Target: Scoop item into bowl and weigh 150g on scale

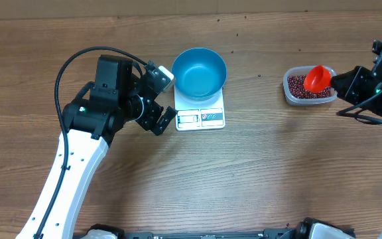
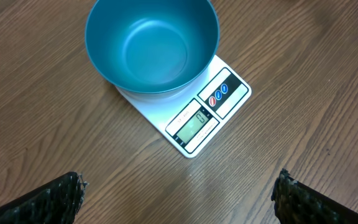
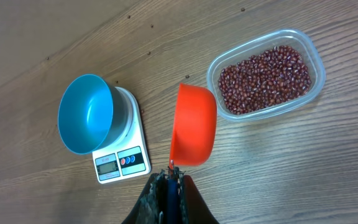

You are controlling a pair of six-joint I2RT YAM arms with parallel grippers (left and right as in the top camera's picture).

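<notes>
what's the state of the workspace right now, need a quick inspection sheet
surface: wooden table, brown grain
job's things: blue bowl empty, on white scale; red-brown beans in clear tub
clutter: nothing seen
grippers: left gripper open, empty, beside the scale; right gripper shut on empty orange scoop
cables: black cable loop on left side; second black cable on right side
surroundings: nothing seen

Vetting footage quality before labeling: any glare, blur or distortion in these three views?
Overhead: even, soft light, sharp, though the scale display is too small to read. Left wrist: mild sheen inside the bowl; the left hand shows only as dark fingertips in the bottom corners. Right wrist: beans crisp; the bowl looks tipped sideways, a wide-angle distortion.
</notes>
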